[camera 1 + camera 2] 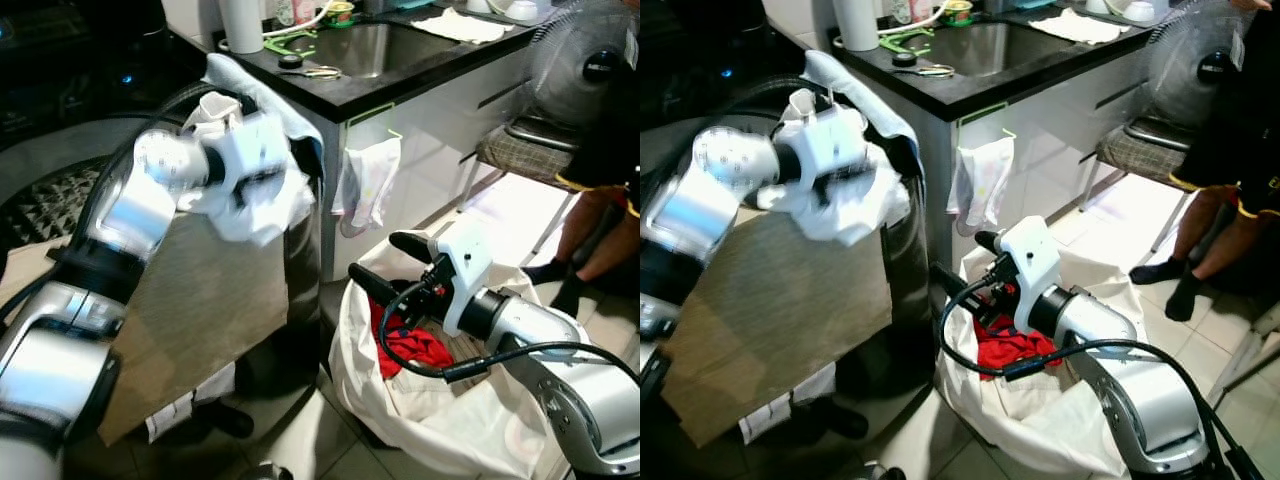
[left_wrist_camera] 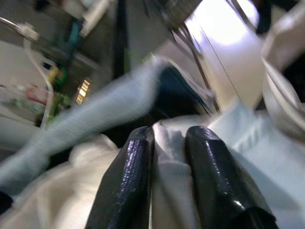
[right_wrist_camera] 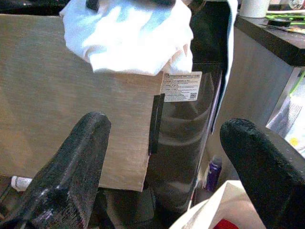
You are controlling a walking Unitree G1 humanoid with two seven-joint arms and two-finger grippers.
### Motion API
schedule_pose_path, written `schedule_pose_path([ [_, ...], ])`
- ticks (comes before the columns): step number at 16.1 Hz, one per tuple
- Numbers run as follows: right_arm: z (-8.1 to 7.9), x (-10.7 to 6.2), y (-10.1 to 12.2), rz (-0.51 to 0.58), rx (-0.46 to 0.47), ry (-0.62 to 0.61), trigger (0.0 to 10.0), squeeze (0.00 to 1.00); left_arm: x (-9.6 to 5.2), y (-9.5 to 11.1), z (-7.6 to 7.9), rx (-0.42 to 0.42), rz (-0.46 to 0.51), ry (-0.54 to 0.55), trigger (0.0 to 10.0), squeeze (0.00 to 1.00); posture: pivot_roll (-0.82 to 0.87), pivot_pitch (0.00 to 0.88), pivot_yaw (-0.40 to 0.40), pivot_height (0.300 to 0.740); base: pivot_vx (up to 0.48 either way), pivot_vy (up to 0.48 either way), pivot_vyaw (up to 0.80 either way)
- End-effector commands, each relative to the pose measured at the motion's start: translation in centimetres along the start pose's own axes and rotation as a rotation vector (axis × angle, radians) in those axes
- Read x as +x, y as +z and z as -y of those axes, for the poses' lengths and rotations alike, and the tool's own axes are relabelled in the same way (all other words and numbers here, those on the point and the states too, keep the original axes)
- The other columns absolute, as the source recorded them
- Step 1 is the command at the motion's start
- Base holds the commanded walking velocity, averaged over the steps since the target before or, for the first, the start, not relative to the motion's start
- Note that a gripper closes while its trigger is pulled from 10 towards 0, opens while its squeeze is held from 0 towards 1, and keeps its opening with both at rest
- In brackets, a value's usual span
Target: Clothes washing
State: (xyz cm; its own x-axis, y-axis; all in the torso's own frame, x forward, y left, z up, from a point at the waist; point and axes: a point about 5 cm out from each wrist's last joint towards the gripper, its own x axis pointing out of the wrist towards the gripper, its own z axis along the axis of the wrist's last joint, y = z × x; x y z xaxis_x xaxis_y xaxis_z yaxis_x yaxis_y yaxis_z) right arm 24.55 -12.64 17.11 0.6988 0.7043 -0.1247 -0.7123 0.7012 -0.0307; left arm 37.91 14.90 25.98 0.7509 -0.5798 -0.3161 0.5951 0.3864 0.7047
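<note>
Left wrist view, cloth (image 2: pixel 167 157): white, pinched between the left gripper (image 1: pixel 262 190)'s closed fingers (image 2: pixel 128 181).
Cloth position: raised beside the counter (image 1: pixel 400 80), above the dark washer (image 1: pixel 300 270), bunched under the gripper.
Step advice: probably loading; keep the pinch firm until the cloth is over the opening.
Right gripper (image 1: pixel 385 265): fingers spread, empty, over the bag (image 1: pixel 420 400) of red laundry (image 1: pixel 410 350).

left pincer (image 2: pixel 167 157) raised, clamped, right pincer (image 1: pixel 385 265) lowered, spread
</note>
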Motion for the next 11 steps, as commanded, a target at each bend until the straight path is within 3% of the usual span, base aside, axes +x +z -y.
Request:
schedule_pose_path([
  [1,0.0,0.0,0.6,0.013,-0.023,0.0,10.0,0.0,-0.1,0.7,-1.1,-0.023,0.033,0.044,0.0,0.0,-0.07,0.0,0.08,0.74,0.0,0.0,0.0],
  [3,0.1,0.0,0.6,0.015,-0.022,-0.011,10.0,0.0,1.0,2.2,-2.6,-0.041,0.076,0.159,0.0,0.0,-0.07,0.0,0.086,0.74,0.0,0.0,0.0],
  [4,0.1,0.0,0.6,0.016,-0.02,-0.015,10.0,0.0,1.8,2.9,-3.5,0.003,0.074,0.262,0.0,0.0,-0.07,0.0,0.089,0.74,0.0,0.0,0.0],
  [5,0.1,0.0,0.6,0.016,-0.019,-0.016,10.0,0.0,2.0,3.2,-3.7,0.015,0.076,0.287,0.0,0.0,-0.07,0.0,0.09,0.74,0.0,0.0,0.0],
  [6,0.1,0.1,0.5,0.016,-0.019,-0.021,10.0,0.0,2.6,3.9,-4.6,0.08,0.052,0.409,0.0,0.0,-0.07,0.0,0.092,0.74,0.0,0.0,0.0],
  [7,0.1,0.1,0.5,0.016,-0.019,-0.022,10.0,0.0,2.7,4.1,-4.8,0.108,0.045,0.444,0.0,0.0,-0.07,0.0,0.092,0.74,0.0,0.0,0.0],
  [8,0.0,0.0,0.5,0.019,-0.019,-0.023,10.0,0.0,2.9,4.9,-5.1,0.069,0.082,0.468,0.0,0.0,-0.08,0.0,0.106,0.74,0.0,0.0,0.0],
  [9,0.0,0.0,0.6,0.02,-0.02,-0.026,10.0,0.0,3.3,5.2,-4.7,0.029,0.103,0.406,0.0,0.0,-0.09,0.0,0.108,0.74,0.0,0.0,0.0],
  [10,0.0,-0.2,0.6,0.022,-0.02,-0.035,10.0,0.0,4.1,5.7,-3.5,-0.135,0.181,0.236,10.0,0.0,-0.09,0.0,0.108,0.74,0.0,0.0,0.0],
  [11,0.1,-0.3,0.6,0.022,-0.02,-0.039,10.0,0.0,4.2,5.8,-3.3,-0.184,0.212,0.208,10.0,0.0,-0.09,0.0,0.116,0.74,0.0,0.0,0.0],
])
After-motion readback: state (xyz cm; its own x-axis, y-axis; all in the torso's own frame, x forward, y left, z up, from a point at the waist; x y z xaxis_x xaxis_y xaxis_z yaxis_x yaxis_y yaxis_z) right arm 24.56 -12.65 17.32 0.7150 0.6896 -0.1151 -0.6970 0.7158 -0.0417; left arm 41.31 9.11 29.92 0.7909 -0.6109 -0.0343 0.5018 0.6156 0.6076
